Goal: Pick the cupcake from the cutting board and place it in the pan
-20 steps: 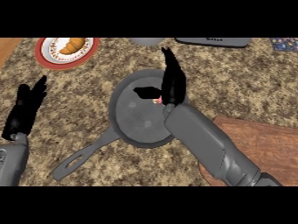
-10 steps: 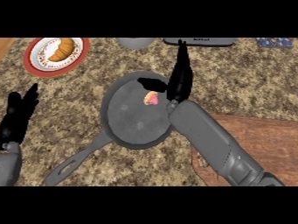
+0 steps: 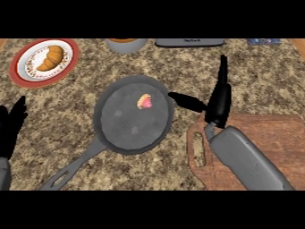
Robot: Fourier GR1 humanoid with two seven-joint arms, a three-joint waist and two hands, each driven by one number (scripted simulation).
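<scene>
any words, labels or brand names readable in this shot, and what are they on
No text can be read anywhere in the head view.
Grey rectangular appliance at the counter's far edge: a small dark mark on its front, too blurred to read.
Blue patterned item at the top right: a pattern only, no legible letters.
Red-rimmed round plate with a croissant: rim speckles, no lettering.
Grey round frying pan and brown wooden cutting board: no markings visible.

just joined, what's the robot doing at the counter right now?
The cupcake lies in the pan, toward its far right side, with nothing holding it. The right hand is open, fingers straight, to the right of the pan and above the far left corner of the cutting board, which has nothing on its visible part. The left hand rests open at the view's left edge. A croissant on a plate sits far left, untouched.
</scene>
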